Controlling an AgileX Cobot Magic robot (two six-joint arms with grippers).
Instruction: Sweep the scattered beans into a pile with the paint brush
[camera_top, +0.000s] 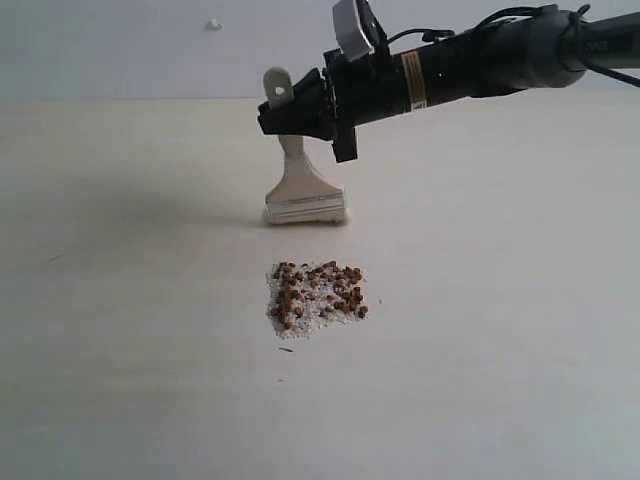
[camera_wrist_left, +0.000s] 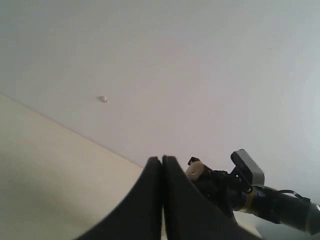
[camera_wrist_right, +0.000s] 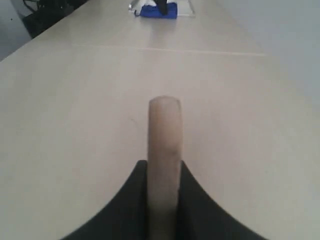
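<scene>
Pale counter (camera_top: 120, 380), white wall (camera_top: 120, 50).

Exterior view: right fingers (camera_top: 295, 112) clamped on the brush (camera_top: 305, 195) handle. Brush upright, bristles down on the counter, likely set there to drag toward the beans (camera_top: 316, 297). Beans: reddish-brown pellets among pale grains, one tight patch near the bristles, not touching.

Left wrist view: left fingers (camera_wrist_left: 150, 200) pressed together, empty, aimed at the wall; apparently idle.

Right wrist view: pale wooden handle pinched between dark fingers, its end standing past them.
</scene>
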